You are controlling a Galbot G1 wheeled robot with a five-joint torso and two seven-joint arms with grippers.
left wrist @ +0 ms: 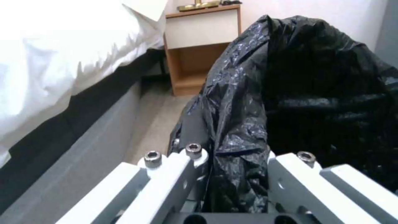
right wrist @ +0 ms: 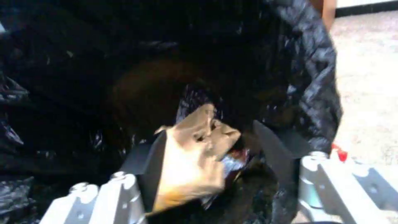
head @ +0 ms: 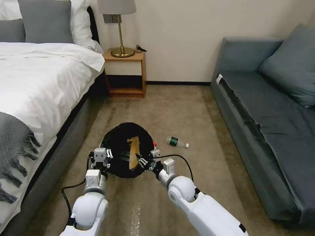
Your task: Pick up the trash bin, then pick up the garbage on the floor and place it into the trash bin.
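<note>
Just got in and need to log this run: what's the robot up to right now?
It is clearing litter into a trash bin lined with a black bag. The left gripper is clamped on the bin's bagged rim, holding it beside the bed. The right gripper is over the bin's mouth, open, with a gold-brown wrapper between its fingers. A small clear bottle lies on the carpet to the bin's right, and something red shows by the rim.

My two arms are glossy white with rounded ball-like joints, one on each side of the trash bin [head: 126, 149]. A black cable loops off each forearm. The left gripper [head: 100, 160] and right gripper [head: 144, 162] are pale grey blocks. Silver hex-socket screws cap the white finger bars [left wrist: 166, 183]. The right fingers [right wrist: 273, 149] carry black pads.
</note>
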